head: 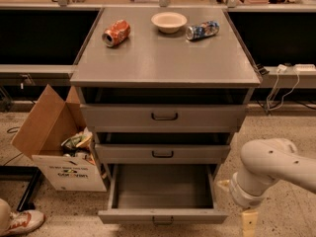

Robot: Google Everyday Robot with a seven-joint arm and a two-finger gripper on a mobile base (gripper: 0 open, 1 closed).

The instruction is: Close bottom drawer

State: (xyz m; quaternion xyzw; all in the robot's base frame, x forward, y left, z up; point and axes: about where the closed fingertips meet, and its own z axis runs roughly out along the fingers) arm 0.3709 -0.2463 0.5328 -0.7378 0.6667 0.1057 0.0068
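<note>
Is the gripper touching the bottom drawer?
Apart. The camera view shows bare floor between the gripper, low at right, and the bottom drawer front's right end.

the grey surface (163, 60) carries three things, all toward its back edge and apart from one another: an orange-red can (116, 33) lying on its side at the left, a pale bowl (169, 21) upright in the middle, and a blue can (202, 30) on its side just right of the bowl. the gripper (249, 222) hangs well below, over the speckled floor (281, 132) at the right.
</note>
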